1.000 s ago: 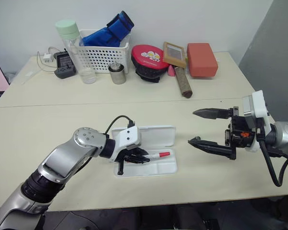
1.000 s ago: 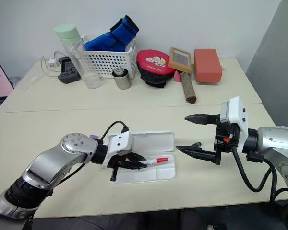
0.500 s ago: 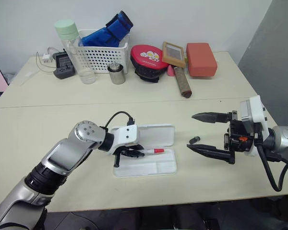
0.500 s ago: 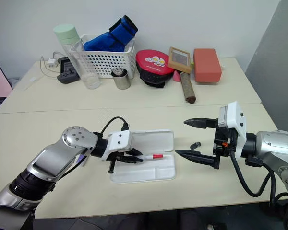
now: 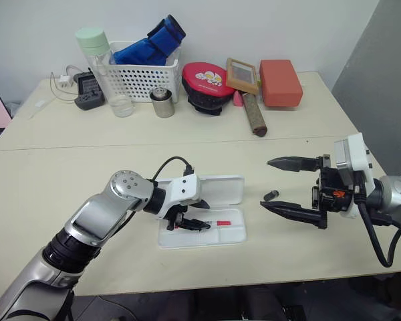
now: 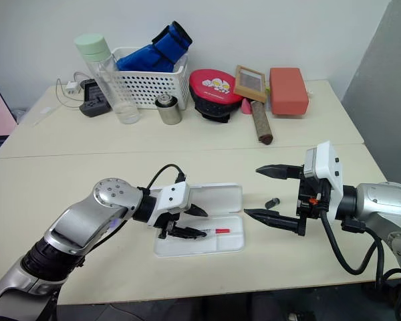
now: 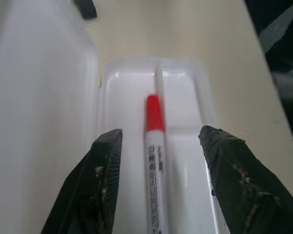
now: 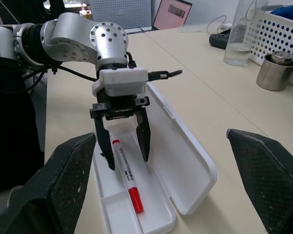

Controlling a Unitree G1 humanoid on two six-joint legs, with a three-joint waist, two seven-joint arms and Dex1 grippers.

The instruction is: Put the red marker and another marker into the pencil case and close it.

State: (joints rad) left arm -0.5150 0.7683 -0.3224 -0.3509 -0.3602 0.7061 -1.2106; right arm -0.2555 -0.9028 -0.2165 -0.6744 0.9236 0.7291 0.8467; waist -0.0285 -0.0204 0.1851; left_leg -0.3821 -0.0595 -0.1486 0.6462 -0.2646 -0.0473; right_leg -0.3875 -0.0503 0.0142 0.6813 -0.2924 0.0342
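The red marker [image 7: 154, 146] lies in the open case [image 5: 235, 233], loose between the left gripper's [image 8: 126, 148] spread fingers. Lift that gripper straight up, clear of the tray. The right gripper [image 5: 284, 184] is spread, empty.

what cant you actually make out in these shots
- Second marker: not seen lying anywhere.
- Small dark bit on the table right of the pencil case: too small to identify.
- Red marker: label print blurred in the left wrist view; tail cut off by the edge.
- Case tray: left end hidden by the left gripper.
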